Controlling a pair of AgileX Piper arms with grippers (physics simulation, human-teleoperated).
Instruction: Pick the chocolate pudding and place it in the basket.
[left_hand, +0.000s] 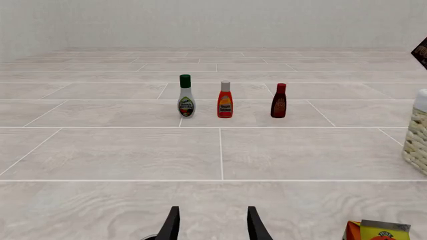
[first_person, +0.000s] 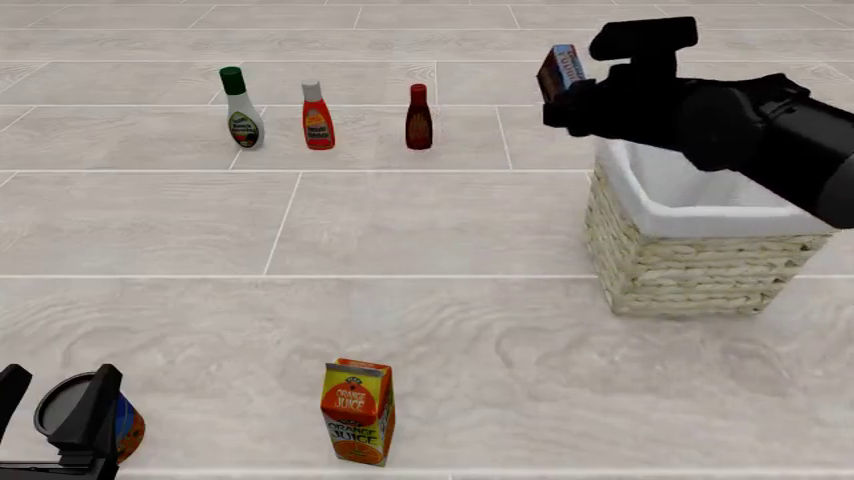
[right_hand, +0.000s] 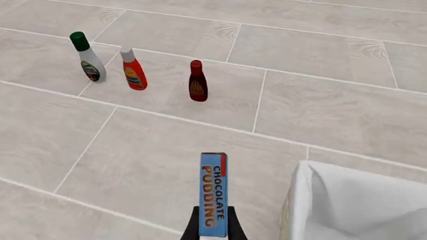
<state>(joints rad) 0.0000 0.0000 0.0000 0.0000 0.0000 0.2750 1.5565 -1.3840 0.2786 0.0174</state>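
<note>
The chocolate pudding (first_person: 561, 68) is a small dark brown carton with a blue and red edge. My right gripper (first_person: 574, 98) is shut on it and holds it in the air above the basket's far left corner. In the right wrist view the carton's blue edge (right_hand: 213, 195) stands upright between the fingers (right_hand: 193, 224), with the white lining (right_hand: 347, 200) beside it. The wicker basket (first_person: 694, 265) stands at the right of the floor. My left gripper (first_person: 54, 400) is open and empty, low at the near left; its fingers (left_hand: 171, 225) show a clear gap.
An orange juice carton (first_person: 358, 412) stands near the front middle. Three bottles stand in a row at the back left: green-capped (first_person: 242, 108), orange-red (first_person: 316, 116), dark red (first_person: 418, 118). A round can (first_person: 123, 440) lies by my left gripper.
</note>
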